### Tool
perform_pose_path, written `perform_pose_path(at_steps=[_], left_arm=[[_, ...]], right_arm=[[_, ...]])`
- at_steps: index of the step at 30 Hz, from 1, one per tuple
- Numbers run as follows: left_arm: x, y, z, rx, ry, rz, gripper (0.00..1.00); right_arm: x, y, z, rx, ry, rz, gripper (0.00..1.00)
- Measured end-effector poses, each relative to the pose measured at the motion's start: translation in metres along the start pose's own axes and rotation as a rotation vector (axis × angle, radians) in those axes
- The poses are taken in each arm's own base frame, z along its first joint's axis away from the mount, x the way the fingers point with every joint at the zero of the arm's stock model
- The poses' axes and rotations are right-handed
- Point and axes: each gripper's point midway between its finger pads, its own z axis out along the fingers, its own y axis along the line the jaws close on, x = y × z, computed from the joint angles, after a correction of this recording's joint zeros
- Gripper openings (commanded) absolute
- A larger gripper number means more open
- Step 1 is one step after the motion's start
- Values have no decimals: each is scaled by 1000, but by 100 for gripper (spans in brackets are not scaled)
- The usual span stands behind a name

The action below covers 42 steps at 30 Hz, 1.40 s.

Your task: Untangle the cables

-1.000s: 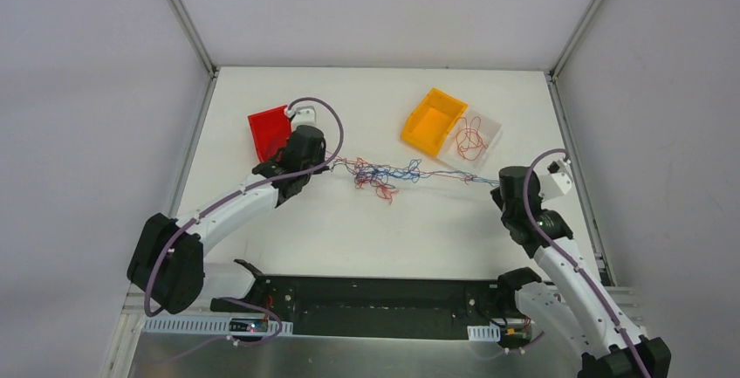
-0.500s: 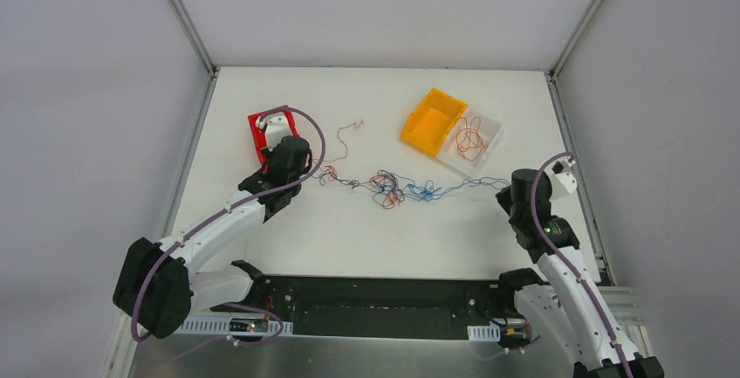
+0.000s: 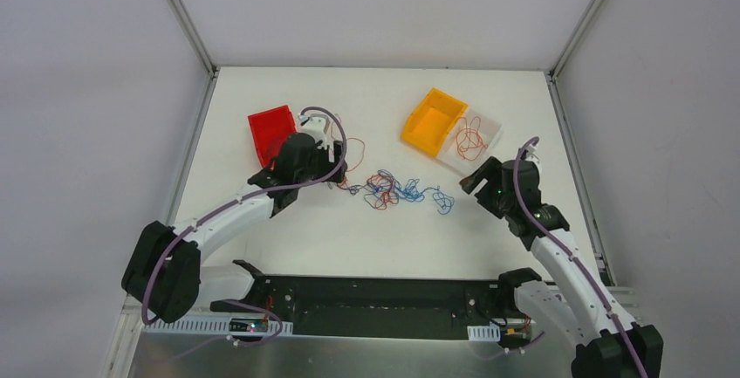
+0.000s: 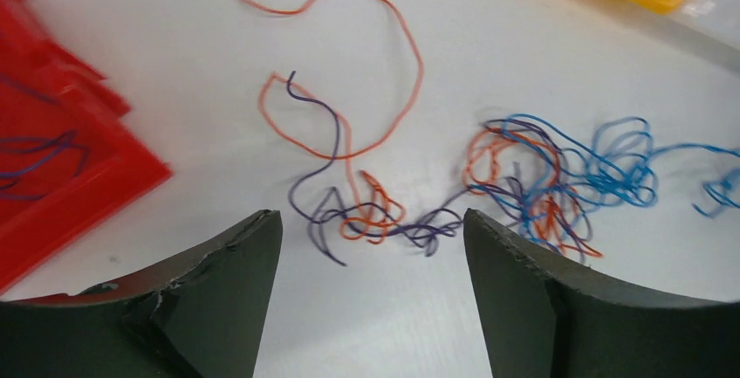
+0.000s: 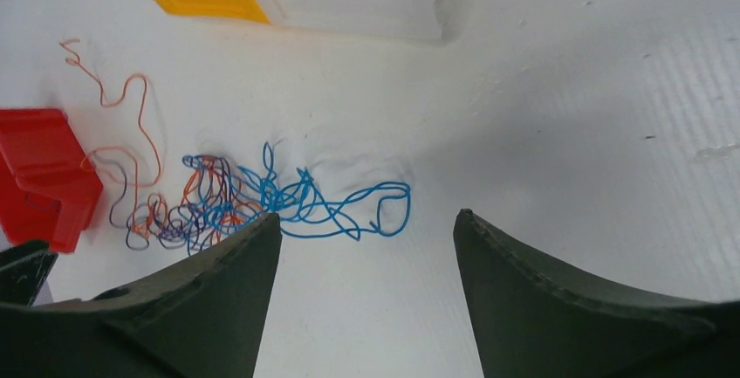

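My left pincer [image 4: 371, 225] and my right pincer [image 5: 366, 225] both stand wide open, holding nothing. The cables [image 3: 400, 189] lie in a loose tangle on the table [image 3: 393, 238] between them. One orange strand [image 4: 394, 20] loops out near the red bin [image 3: 266, 130].

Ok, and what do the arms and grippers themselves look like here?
Both the left arm and right arm have white links with black joints, and a thick purple cable looping along each. The left gripper and right gripper each have two broad, dark, matte fingers.
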Motion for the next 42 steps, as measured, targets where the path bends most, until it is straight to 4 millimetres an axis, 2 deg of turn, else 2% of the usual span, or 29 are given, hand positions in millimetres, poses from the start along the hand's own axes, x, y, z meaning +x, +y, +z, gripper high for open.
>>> perform_pose_path(at_steps=[4,10,13,15,17,21,23,26,29,34,39,40,42], left_arm=[[6,-36,6,182,39,31,79],[21,-89,33,402,175,50,80],[32,-98,40,440,228,51,81],[38,-101,40,454,256,53,82],[41,-103,38,465,268,54,82],[41,-104,36,474,278,59,83],[41,-104,36,476,280,63,83],[42,-104,35,484,284,69,83],[42,-105,34,490,284,73,82],[40,-106,34,494,275,74,83],[34,-106,26,505,231,77,83],[33,-105,24,507,221,77,83],[29,-106,20,514,195,79,83]], right_arm=[[21,16,6,-43,106,-89,72],[67,43,19,-98,306,-286,73],[81,50,25,-102,348,-360,66],[83,50,30,-80,347,-385,60],[83,47,35,-55,334,-408,52],[79,42,40,-14,290,-446,10],[76,42,40,-12,275,-461,0],[70,48,34,-41,250,-467,0],[60,63,20,-110,219,-464,0],[31,113,-17,-272,163,-453,0],[-1,172,-69,-461,127,-457,0],[-7,181,-79,-488,119,-458,11],[-21,195,-98,-526,93,-461,51]])
